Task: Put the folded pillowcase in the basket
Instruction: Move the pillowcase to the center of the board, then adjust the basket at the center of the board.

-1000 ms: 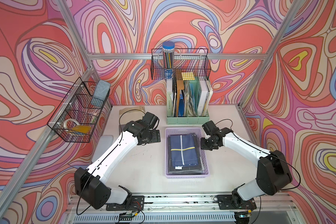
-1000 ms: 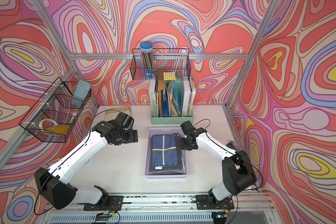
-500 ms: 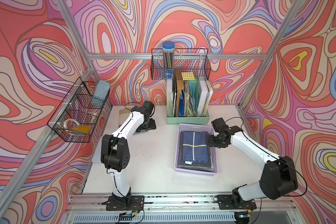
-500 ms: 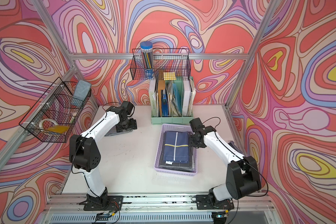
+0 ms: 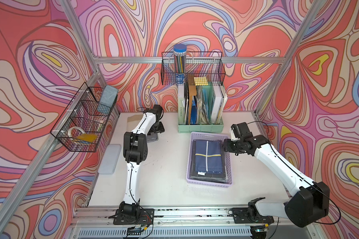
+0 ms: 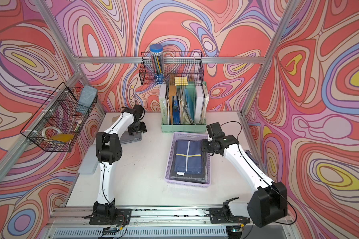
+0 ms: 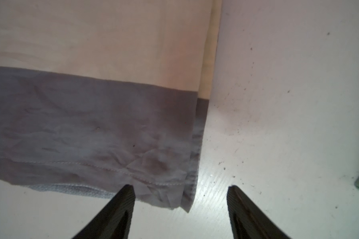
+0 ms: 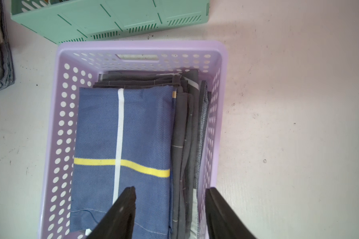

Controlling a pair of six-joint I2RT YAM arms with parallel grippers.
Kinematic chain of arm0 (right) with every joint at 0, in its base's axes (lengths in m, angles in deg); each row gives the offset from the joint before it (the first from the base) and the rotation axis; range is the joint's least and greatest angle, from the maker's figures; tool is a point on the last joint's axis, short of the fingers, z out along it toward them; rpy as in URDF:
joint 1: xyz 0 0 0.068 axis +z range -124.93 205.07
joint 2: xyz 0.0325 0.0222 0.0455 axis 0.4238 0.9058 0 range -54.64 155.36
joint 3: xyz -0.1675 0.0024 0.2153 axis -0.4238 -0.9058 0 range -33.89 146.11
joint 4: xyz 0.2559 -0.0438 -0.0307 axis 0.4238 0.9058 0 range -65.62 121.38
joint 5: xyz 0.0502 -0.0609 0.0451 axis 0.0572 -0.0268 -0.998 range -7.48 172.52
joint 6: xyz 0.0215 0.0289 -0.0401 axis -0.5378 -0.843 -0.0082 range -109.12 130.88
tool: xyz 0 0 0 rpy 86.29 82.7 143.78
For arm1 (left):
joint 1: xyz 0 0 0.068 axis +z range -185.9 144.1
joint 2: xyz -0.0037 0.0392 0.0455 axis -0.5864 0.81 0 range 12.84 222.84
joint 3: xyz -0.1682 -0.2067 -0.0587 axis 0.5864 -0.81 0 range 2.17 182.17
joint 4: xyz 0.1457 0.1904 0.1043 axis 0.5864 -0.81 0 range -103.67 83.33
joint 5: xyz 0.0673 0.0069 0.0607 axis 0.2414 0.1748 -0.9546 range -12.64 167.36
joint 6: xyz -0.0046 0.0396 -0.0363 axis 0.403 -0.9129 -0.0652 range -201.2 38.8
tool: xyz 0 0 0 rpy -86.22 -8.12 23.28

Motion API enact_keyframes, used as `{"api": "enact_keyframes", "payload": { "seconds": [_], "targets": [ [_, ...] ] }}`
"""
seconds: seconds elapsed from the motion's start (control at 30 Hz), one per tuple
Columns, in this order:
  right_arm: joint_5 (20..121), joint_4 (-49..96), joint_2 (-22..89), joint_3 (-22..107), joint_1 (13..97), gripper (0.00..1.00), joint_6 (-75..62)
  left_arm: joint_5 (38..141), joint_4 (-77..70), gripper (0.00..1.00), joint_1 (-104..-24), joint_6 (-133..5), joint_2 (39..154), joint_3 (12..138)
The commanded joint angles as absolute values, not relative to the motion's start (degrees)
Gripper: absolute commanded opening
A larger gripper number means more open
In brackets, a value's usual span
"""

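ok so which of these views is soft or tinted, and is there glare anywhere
Left wrist view: soft all over, a pinkish cast on the grey cloth, a bright patch on the table beside its corner. Right wrist view: crisp on the basket and blue cloth, weave readable. Both top views: even light, sharp, no glare seen.
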State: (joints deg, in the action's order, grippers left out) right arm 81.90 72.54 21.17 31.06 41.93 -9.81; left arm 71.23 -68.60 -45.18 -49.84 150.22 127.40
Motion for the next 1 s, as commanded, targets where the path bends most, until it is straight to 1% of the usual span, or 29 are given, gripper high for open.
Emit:
{"api": "enact_keyframes", "payload": {
  "seconds": [0.0,0.07,0.2,0.27,0.47,0.6,0.73,0.87,0.9,0.97],
  "targets": [
    [80.0,70.8,21.6,32.4,42.2,0.55,-10.3,75.3,-74.8,0.74,-43.6,-47.9,153.9,129.2],
    [79.9,70.7,21.9,33.2,42.2,0.55,-10.3,76.1,-74.1,0.72,-43.6,-47.4,153.2,125.4],
    [79.6,70.2,21.7,34.9,42.2,0.55,-10.3,81.6,-67.5,0.73,-43.6,-45.0,146.3,111.0],
    [78.9,69.7,21.6,35.7,42.2,0.55,-10.3,85.5,-63.3,0.71,-43.9,-43.3,142.9,103.4],
    [76.5,67.8,22.7,37.5,42.2,0.54,-10.7,90.8,-54.7,0.69,-48.9,-38.1,134.3,87.3],
    [76.3,67.6,23.1,38.5,42.2,0.54,-10.3,92.7,-46.6,0.68,-55.6,-29.1,127.3,75.8],
    [75.8,67.8,22.5,39.0,42.2,0.54,-9.9,93.0,-39.6,0.67,-66.8,-19.7,121.3,65.6],
    [75.4,68.1,22.1,39.5,42.2,0.54,-9.7,88.3,-38.3,0.66,-76.3,-9.9,115.0,57.9],
    [75.2,68.2,22.0,39.6,42.2,0.54,-9.7,88.0,-37.9,0.66,-77.7,-8.0,112.8,55.9],
    [74.7,67.9,21.7,39.4,42.2,0.54,-9.7,83.7,-39.7,0.66,-79.6,-6.9,107.2,53.9]
  ]
}}
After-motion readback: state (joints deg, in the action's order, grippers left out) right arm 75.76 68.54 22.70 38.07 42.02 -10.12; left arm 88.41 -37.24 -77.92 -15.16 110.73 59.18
